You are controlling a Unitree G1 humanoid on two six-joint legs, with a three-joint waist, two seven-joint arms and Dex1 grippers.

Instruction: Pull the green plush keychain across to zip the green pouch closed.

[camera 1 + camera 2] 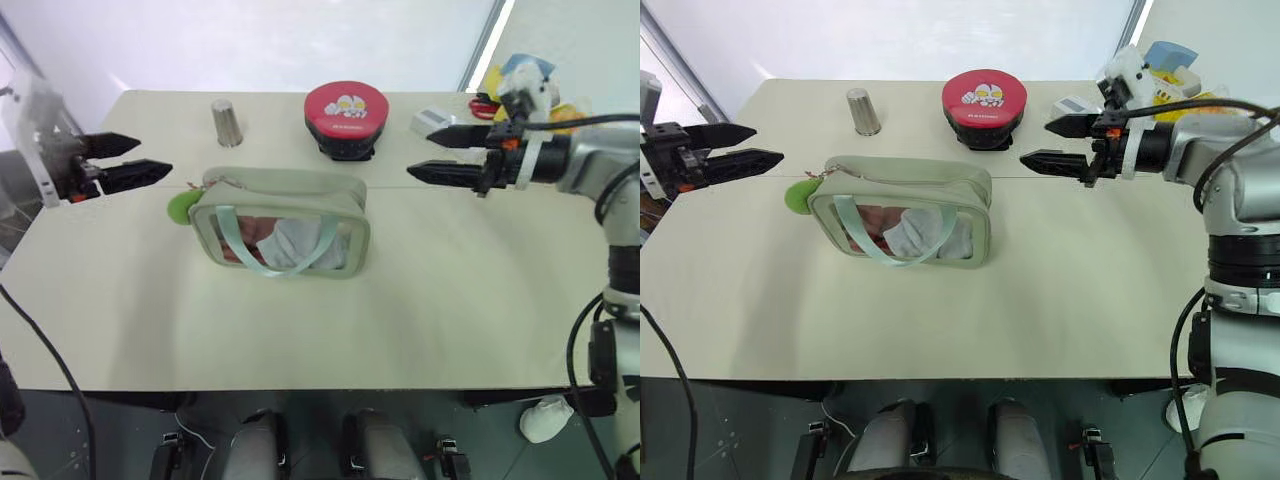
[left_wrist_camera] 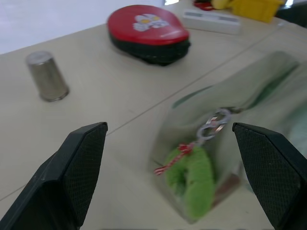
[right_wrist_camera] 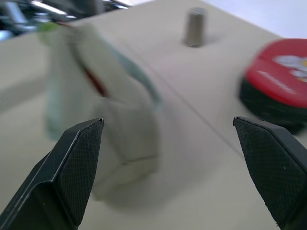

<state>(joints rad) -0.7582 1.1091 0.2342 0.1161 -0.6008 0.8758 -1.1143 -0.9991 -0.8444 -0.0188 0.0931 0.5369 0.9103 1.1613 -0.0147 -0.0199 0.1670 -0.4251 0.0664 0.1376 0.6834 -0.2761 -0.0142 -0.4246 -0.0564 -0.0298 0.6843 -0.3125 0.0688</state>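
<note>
The green pouch (image 1: 282,222) lies in the middle of the table, a pale sage bag with a clear window, a mint strap and red and white contents. At its left end hangs the green plush keychain (image 1: 181,207), a lime fuzzy ball on a red-and-white cord (image 2: 191,173). My left gripper (image 1: 141,160) hovers open to the left of the pouch, pointing at the keychain with nothing between its fingers. To the right of the pouch my right gripper (image 1: 428,154) is raised, open and empty, pointing left.
A round red-and-black case (image 1: 346,118) and a small metal cup (image 1: 227,122) stand behind the pouch. A white box (image 1: 431,120) and colourful clutter (image 1: 520,85) sit at the back right corner. The table's front edge (image 1: 300,385) is near me.
</note>
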